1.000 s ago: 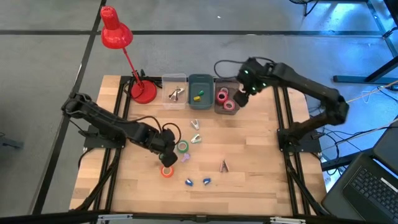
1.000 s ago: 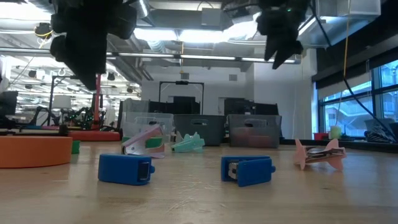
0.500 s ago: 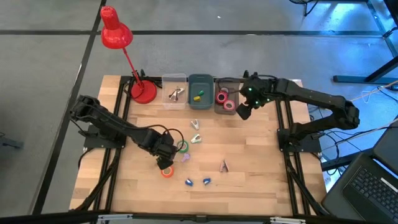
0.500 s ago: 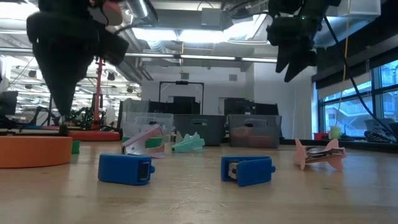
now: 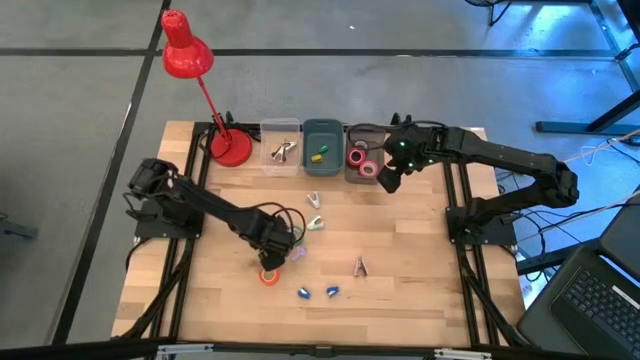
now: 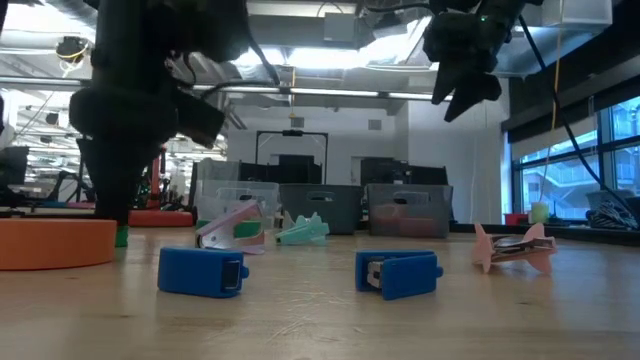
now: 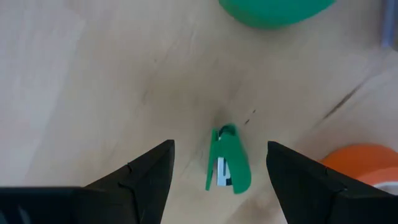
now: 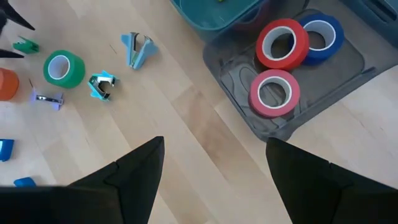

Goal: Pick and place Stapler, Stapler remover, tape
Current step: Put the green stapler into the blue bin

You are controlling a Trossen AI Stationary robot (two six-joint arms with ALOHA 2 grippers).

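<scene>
My left gripper point(image 7: 219, 149) is open and points down at the table. Its fingers stand on either side of a small green stapler point(image 7: 227, 168) without touching it. The stapler lies flat on the wood between the green tape point(image 7: 273, 9) and the orange tape point(image 7: 367, 165). From above, this gripper point(image 5: 270, 252) hides the stapler, with the orange tape point(image 5: 268, 277) just near of it. My right gripper point(image 8: 214, 180) is open and empty, hovering beside the grey bin point(image 5: 362, 165). That bin holds red point(image 8: 283, 42), blue point(image 8: 320, 34) and pink-red point(image 8: 273, 93) tapes.
Staple removers lie mid-table: teal point(image 8: 101, 86), blue point(image 8: 137, 48), purple point(image 8: 48, 98) and a pink one point(image 5: 360, 266). Two blue staplers point(image 6: 203, 271) point(image 6: 398, 273) sit near the front edge. A clear bin point(image 5: 281, 147), a teal bin point(image 5: 322, 145) and a red lamp point(image 5: 230, 148) line the far edge.
My left gripper has come down close to the table beside the orange tape. My right gripper has drawn back from over the grey bin a little toward the near edge.
</scene>
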